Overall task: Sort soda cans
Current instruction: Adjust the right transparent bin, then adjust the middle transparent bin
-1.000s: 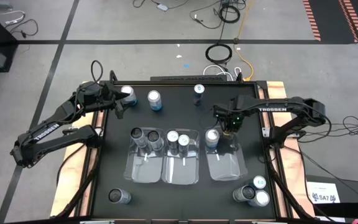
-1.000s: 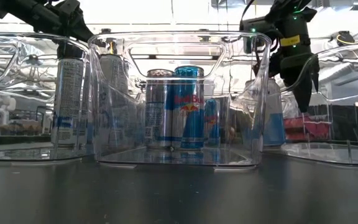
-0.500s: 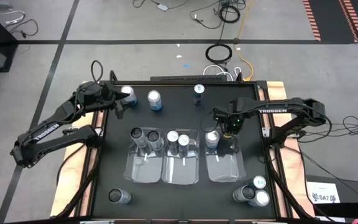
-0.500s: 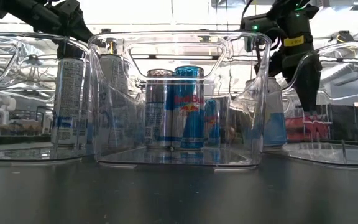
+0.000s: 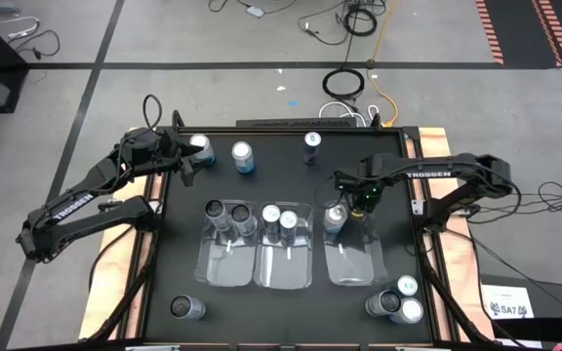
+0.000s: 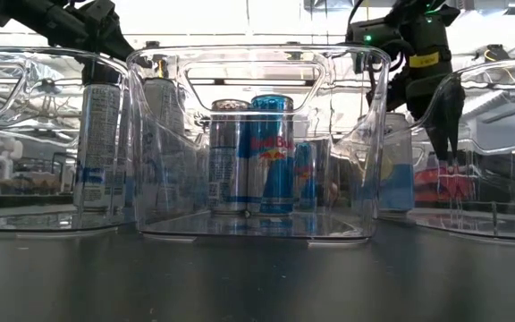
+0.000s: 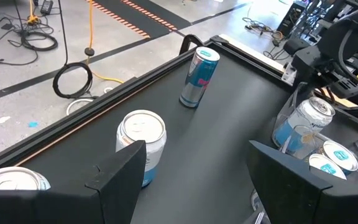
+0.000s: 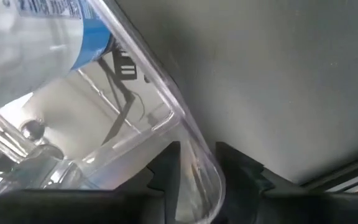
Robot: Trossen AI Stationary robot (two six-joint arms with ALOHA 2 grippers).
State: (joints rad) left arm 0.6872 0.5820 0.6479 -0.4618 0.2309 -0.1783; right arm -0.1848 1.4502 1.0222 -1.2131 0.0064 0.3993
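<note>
Three clear bins stand side by side mid-table. The left bin holds two dark cans, and the middle bin holds two cans. In the right bin one blue-and-white can leans at the far corner. My right gripper is at this bin's far wall, opening around it. My left gripper hovers open near the far left corner, beside a silver can. More cans stand loose on the table. My right gripper is letting go of the right bin's far wall at its rim, coming from above and pointing down. One finger is on one side of the clear wall and the other finger on the opposite side. The bin's bottom stays on the table.
Loose cans: two silver-white ones and a blue one along the far edge, a dark one near left, three clustered near right. The black tabletop has a raised rim.
My right gripper has edged very slightly toward the table's right edge. The right bin's far wall has shifted with it. The blue-and-white can inside has slid slightly rightward.
</note>
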